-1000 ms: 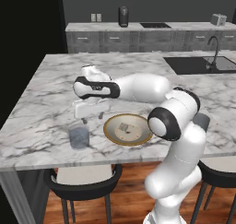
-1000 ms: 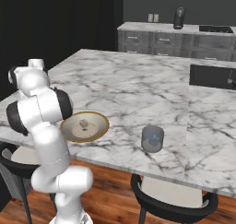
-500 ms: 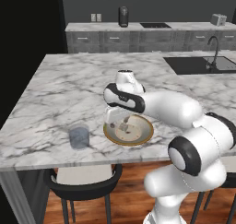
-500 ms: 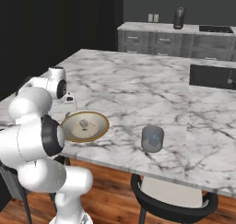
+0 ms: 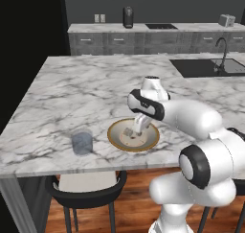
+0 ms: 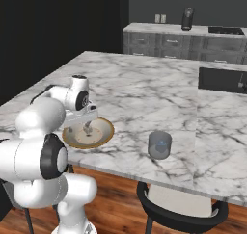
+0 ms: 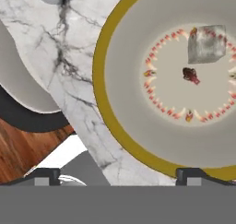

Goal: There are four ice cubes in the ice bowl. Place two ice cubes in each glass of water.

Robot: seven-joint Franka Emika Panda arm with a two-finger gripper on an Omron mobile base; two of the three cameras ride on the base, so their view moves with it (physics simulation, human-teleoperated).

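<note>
Dark kitchen with a white-veined marble worktop [image 5: 72, 93] forming an island; grey cabinets run along the back wall, and a sink [image 5: 210, 66] is set into the worktop on the far right of the left base view. Near the front edge of the worktop sits the ice bowl [image 5: 115, 137], a shallow dish with a golden rim and beige inside. In the hand view its inner floor shows a ring of small red marks with a dark red spot at the centre, and one ice cube [image 7: 206, 44] lies on that floor just beside the spot. The same ice cube appears as a small pale block inside the bowl in the left base view.

One glass of water [image 5: 82, 142] stands on the worktop to the left of the bowl, apart from it. The other glass of water [image 6: 159, 144] stands to the bowl's right in the right base view, also apart from it.

The white arm reaches over the bowl, with its gripper [image 5: 139, 129] pointing down above the bowl's rim. The jaws stand wide apart and hold nothing. Black stools [image 5: 88, 193] stand under the front edge of the worktop.
</note>
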